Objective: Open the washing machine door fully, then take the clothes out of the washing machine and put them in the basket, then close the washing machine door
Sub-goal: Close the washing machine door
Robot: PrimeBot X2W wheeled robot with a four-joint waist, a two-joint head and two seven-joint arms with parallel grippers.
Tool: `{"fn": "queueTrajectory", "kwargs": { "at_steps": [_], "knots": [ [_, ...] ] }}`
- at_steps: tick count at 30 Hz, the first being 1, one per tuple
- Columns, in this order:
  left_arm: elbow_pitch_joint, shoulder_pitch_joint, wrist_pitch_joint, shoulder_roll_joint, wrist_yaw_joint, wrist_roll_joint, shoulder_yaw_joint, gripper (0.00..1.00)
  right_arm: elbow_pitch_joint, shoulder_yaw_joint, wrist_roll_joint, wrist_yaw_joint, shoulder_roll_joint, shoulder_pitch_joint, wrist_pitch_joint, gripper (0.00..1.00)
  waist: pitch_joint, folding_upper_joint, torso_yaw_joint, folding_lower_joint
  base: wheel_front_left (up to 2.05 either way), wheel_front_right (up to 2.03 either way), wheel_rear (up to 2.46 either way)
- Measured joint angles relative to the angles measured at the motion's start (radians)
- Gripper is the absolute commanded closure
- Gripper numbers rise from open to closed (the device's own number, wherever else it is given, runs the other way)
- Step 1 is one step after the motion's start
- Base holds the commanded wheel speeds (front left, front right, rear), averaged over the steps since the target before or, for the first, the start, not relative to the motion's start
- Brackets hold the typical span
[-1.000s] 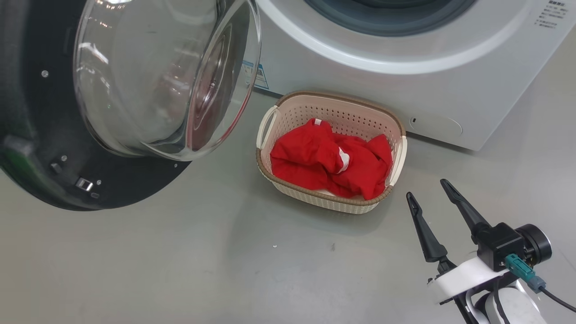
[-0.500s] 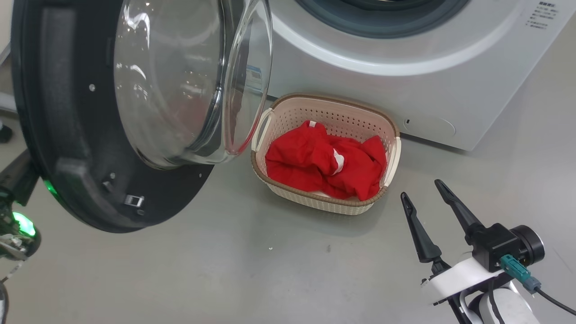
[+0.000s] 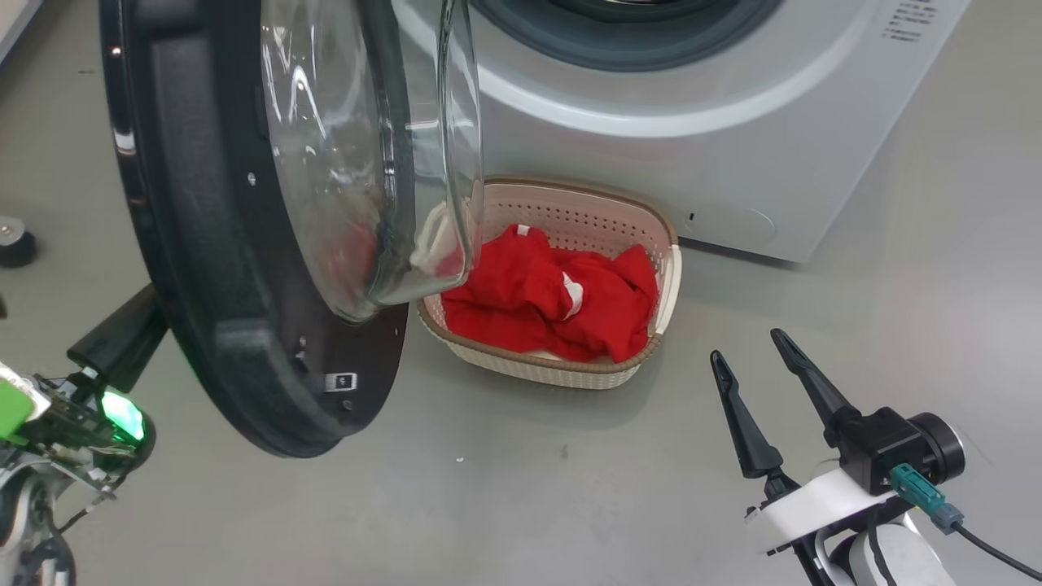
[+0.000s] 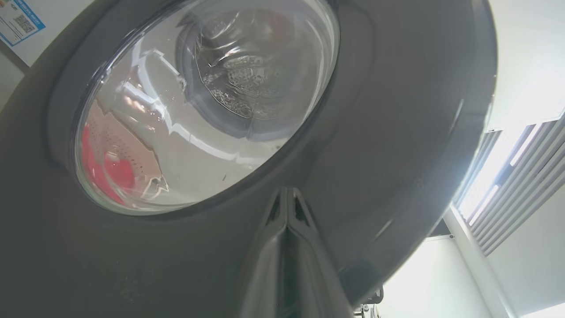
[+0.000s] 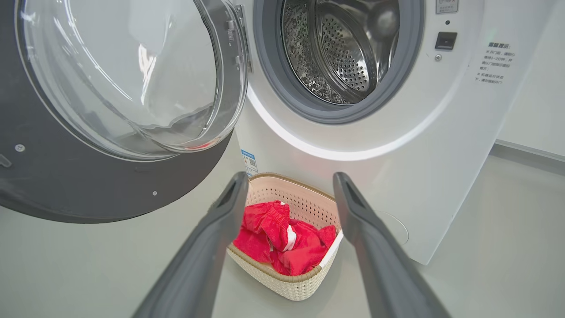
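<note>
The washing machine door stands partly open, hinged at the left of the washing machine, with its glass bowl facing the opening. From the head view, the bowl's lower edge overlaps the left end of the basket. The basket sits on the floor just in front of the machine, below the grey ring and steel drum. The red clothes lie bunched inside the basket, a bit of white trim showing. The left gripper has its fingers pressed together, tips up against the door's dark outer face just below the glass. The right gripper hangs low to the right of the basket, fingers spread wide and holding nothing.
</note>
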Motion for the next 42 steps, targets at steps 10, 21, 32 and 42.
{"fn": "queueTrajectory", "kwargs": {
  "at_steps": [10,21,32,42],
  "knots": [
    [-0.068,0.038,0.038,-0.038,0.0,-0.001,-0.029,1.0,0.01,0.016,0.009,-0.001,0.02,-0.011,-0.005,0.0,-0.007,0.0,-0.083,0.0,0.0,0.0,0.0],
    [-0.098,0.037,0.04,-0.039,0.0,0.001,-0.028,1.0,0.029,0.028,0.027,-0.005,0.044,-0.04,-0.018,0.0,0.003,0.0,-0.221,-0.0001,0.0,0.0,0.0],
    [-0.121,-0.011,0.027,-0.045,0.0,0.006,-0.026,1.0,0.033,0.032,0.054,-0.007,0.05,-0.07,-0.021,0.0,0.033,0.0,-0.347,0.0,0.0,0.0,0.0],
    [-0.121,-0.112,-0.017,-0.048,0.021,0.016,-0.005,1.0,0.035,0.034,0.072,-0.011,0.053,-0.105,-0.027,0.0,0.091,0.0,-0.461,0.0,0.0,0.0,0.0]
  ]
}}
